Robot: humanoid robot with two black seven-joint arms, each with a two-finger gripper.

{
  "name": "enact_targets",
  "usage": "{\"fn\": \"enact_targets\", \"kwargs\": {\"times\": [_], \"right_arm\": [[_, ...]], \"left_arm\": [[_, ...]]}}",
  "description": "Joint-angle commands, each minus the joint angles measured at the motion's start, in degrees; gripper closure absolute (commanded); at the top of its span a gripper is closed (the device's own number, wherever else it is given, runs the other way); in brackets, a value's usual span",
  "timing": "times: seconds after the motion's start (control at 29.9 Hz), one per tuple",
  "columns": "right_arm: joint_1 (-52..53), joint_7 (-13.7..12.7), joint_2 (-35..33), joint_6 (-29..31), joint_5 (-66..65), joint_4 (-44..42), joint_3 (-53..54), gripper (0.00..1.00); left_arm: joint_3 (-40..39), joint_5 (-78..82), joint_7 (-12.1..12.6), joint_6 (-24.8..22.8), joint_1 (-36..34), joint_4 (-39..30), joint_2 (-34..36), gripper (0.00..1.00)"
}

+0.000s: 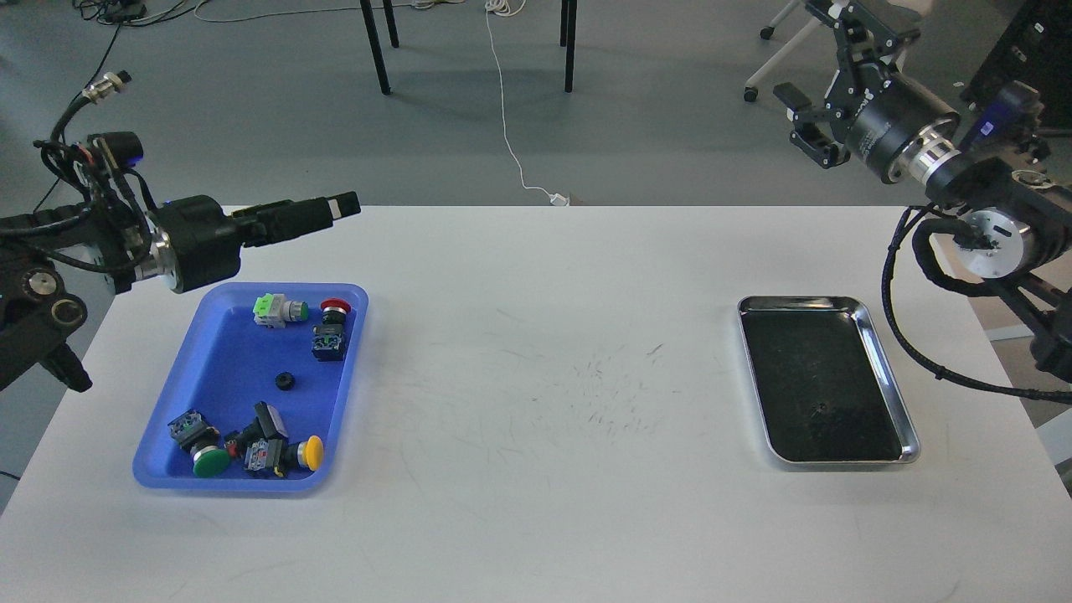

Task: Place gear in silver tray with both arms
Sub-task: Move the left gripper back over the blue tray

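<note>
A small black gear point(286, 382) lies in the middle of the blue tray point(176, 479) at the table's left. The silver tray point(889, 370) sits at the right, with only a tiny dark speck point(822, 408) on its dark bottom. My left gripper point(335, 206) points right, level above the table just beyond the blue tray's far edge. It is seen side-on, so its fingers cannot be told apart. My right gripper point(798, 48) is open and empty, raised high beyond the table's far right corner, well away from the silver tray.
The blue tray also holds several push-button switches: green point(209, 461), yellow point(311, 452), red point(335, 307) and a light-green block point(270, 309). Chair legs point(373, 46) and a white cable point(506, 126) are on the floor behind the table.
</note>
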Motion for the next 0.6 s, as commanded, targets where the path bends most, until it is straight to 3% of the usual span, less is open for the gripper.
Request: {"fn": "enact_targets", "kwargs": {"times": [0.0, 0.27, 0.57], "right_arm": [[-8.1, 0.1, 0.2, 4.1, 5.6, 0.3, 6.5, 0.03], [-19.3, 0.2, 0.3, 7.5, 5.7, 4.7, 13.8, 0.02], [-20.1, 0.4, 0.4, 7.4, 5.7, 5.3, 13.9, 0.02]], "left_arm": [[4.0, 10.7, -0.2, 1.6, 0.2, -0.1, 0.2, 0.09], [15.8, 21.2, -0.2, 8.1, 0.1, 2.6, 2.3, 0.22], [20.3, 21.5, 0.2, 8.8, 0.0, 6.8, 1.9, 0.39]]}}
